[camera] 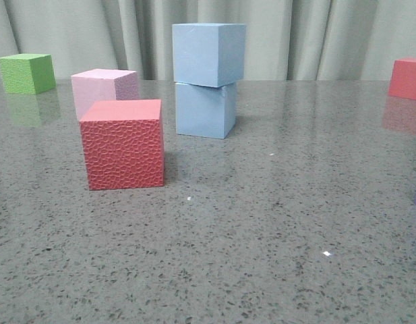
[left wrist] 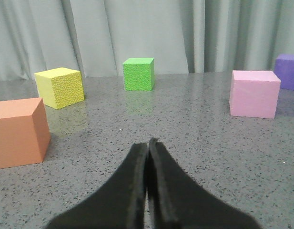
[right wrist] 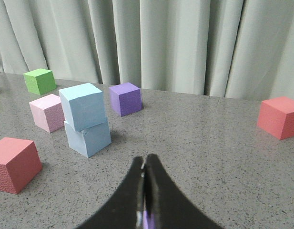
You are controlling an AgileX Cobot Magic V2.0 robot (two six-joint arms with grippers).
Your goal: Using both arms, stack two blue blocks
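I see one blue block (camera: 208, 53) sitting slightly skewed on the other blue block (camera: 204, 110), so stacking looks done. My left claw (left wrist: 147, 143) and right claw (right wrist: 146, 160) are both closed, empty; I'd just hold clear.

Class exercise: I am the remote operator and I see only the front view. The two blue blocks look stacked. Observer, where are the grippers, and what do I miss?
Observer: The left gripper is shut, empty, above bare table.
Operator: And the right?
Observer: The right gripper is also shut, holding nothing, clear of the blue stack.
Operator: Any blocks outside my view?
Observer: Yes, a yellow block and an orange block on the left wrist view.
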